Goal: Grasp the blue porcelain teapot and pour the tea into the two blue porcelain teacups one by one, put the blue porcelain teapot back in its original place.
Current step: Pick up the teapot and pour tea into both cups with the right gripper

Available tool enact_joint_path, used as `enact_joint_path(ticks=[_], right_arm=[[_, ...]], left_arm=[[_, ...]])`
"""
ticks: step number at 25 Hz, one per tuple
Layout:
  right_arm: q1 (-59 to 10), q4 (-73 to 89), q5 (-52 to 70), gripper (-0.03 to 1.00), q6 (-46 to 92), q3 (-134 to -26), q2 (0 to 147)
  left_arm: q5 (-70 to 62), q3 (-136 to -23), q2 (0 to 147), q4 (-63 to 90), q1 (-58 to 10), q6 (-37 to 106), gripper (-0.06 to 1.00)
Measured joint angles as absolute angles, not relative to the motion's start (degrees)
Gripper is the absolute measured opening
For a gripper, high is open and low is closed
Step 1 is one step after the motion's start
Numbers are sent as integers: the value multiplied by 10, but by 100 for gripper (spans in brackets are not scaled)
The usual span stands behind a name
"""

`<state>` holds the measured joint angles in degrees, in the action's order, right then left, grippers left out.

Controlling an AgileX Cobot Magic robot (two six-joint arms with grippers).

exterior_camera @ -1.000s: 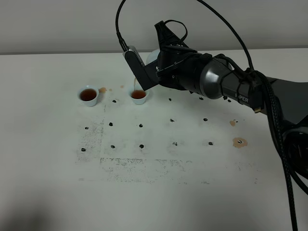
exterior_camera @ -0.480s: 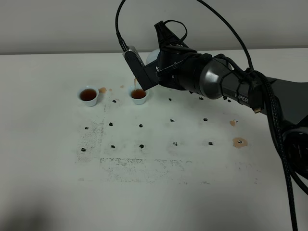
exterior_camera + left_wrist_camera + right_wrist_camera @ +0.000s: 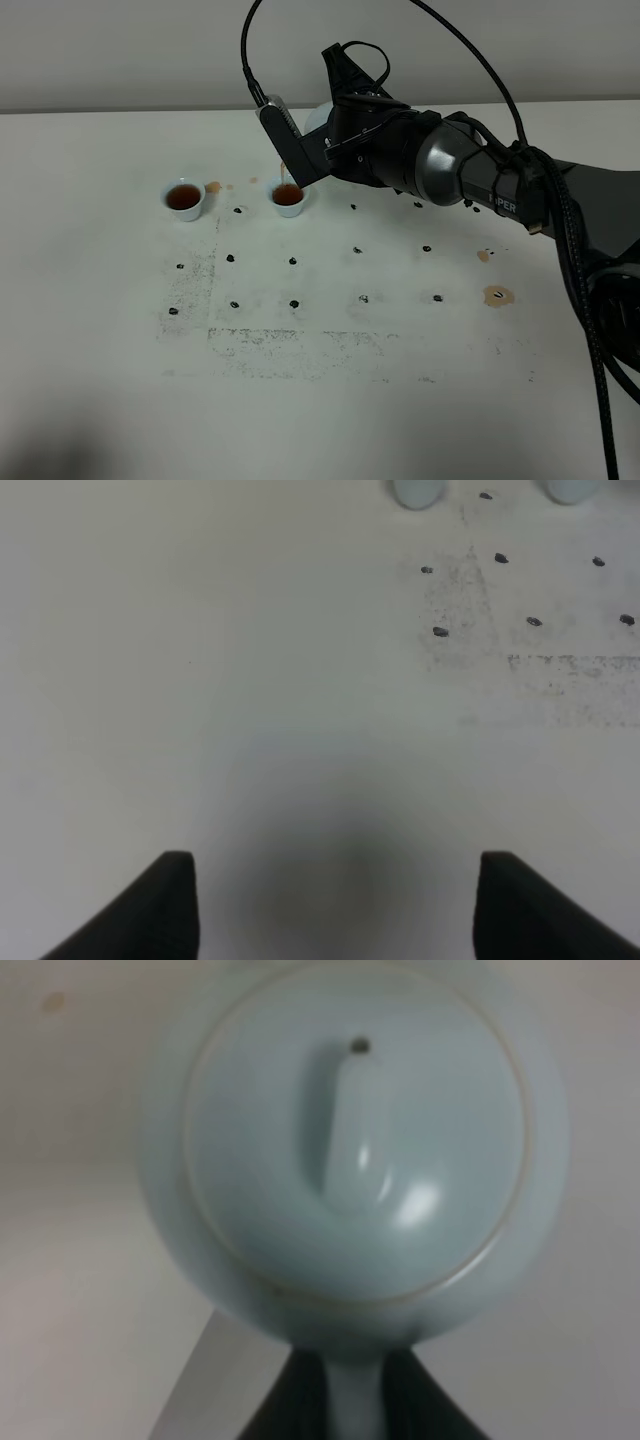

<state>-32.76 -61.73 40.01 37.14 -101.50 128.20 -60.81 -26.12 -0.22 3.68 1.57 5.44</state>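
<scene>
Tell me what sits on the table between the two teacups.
In the exterior high view, a small brownish tea stain lies just right of the left teacup; fainter specks sit nearer the right teacup. Otherwise, bare table.

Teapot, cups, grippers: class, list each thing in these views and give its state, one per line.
Teapot: lid on, held off the table, tipped toward the right cup.
Left cup: upright, holds tea.
Right cup: upright, holds tea, under the spout.
Right gripper: shut on the teapot's handle.
Left gripper: open, empty, above bare table.
</scene>
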Motion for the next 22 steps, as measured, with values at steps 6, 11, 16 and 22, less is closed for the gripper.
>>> enact_joint_path(ticks=[6, 11, 16, 22], right_arm=[[-328, -617, 400, 8, 372, -1015, 1282], [-328, -616, 400, 8, 372, -1015, 1282], [-328, -605, 400, 8, 372, -1015, 1282], [-328, -563, 400, 8, 372, -1015, 1282]], left_arm=[[-608, -261, -2, 37, 16, 54, 60], [-608, -261, -2, 37, 16, 54, 60], [-608, -261, -2, 37, 16, 54, 60], [-608, -261, -2, 37, 16, 54, 60]])
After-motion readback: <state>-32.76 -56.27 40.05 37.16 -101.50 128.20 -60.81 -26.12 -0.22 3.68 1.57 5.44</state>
